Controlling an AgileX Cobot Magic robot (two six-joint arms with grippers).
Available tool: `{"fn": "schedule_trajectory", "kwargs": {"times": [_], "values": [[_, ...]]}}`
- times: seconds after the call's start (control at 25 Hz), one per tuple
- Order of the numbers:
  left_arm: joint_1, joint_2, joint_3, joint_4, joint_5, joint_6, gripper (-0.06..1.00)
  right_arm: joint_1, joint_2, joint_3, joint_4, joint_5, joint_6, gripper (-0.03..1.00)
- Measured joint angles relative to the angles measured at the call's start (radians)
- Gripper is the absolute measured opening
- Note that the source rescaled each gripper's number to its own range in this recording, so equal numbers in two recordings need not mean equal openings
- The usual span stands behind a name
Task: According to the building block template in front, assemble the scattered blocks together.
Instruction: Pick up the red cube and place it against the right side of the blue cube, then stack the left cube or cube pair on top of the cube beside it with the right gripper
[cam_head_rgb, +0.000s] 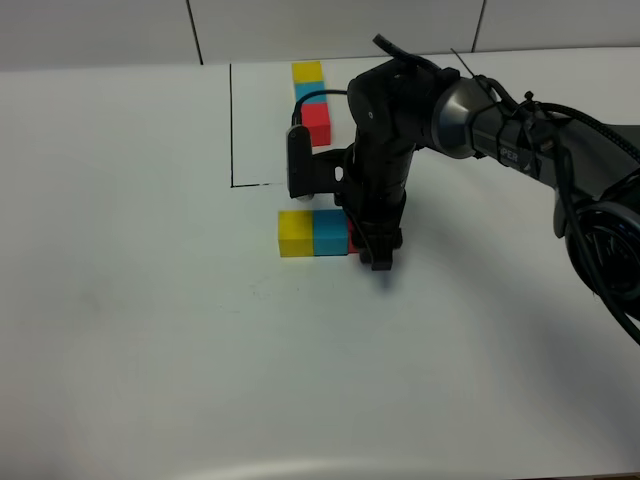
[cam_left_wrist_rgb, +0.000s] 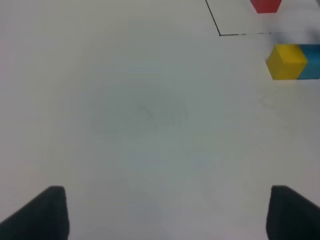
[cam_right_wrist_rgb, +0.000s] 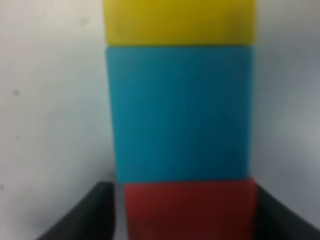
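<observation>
While the left pincer (cam_left_wrist_rgb: 167, 214) hangs wide open over the table (cam_left_wrist_rgb: 125, 125), the right arm (cam_head_rgb: 480, 125) reaches across and bends steeply down, the right pincer (cam_head_rgb: 375, 258) slightly parted astride the red cube (cam_right_wrist_rgb: 190, 210), which touches the cyan cube (cam_head_rgb: 329, 232) next to the yellow cube (cam_head_rgb: 296, 233). Beyond, the building block template (cam_head_rgb: 312, 100) lies within its black outline (cam_head_rgb: 232, 130).

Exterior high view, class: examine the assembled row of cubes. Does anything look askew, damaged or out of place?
Nothing stands out. The yellow cube, blue cube and red cube sit flush in one straight row, matching the template in colour order.
</observation>
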Motion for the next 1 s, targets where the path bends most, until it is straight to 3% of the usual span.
{"fn": "schedule_trajectory", "kwargs": {"times": [0.16,0.28,0.52,0.84,1.0], "values": [[0.000,0.000,0.000,0.000,0.000,0.000,0.84,0.002,-0.019,0.004,-0.014,0.019,0.036,0.79],[0.000,0.000,0.000,0.000,0.000,0.000,0.84,0.003,-0.070,0.005,-0.016,0.040,0.080,0.91],[0.000,0.000,0.000,0.000,0.000,0.000,0.84,-0.009,-0.247,0.150,-0.070,0.035,0.242,0.92],[0.000,0.000,0.000,0.000,0.000,0.000,0.84,-0.064,-0.672,0.662,-0.087,-0.183,0.448,0.92],[0.000,0.000,0.000,0.000,0.000,0.000,0.84,-0.070,-0.870,0.844,-0.087,-0.255,0.577,0.92]]}}
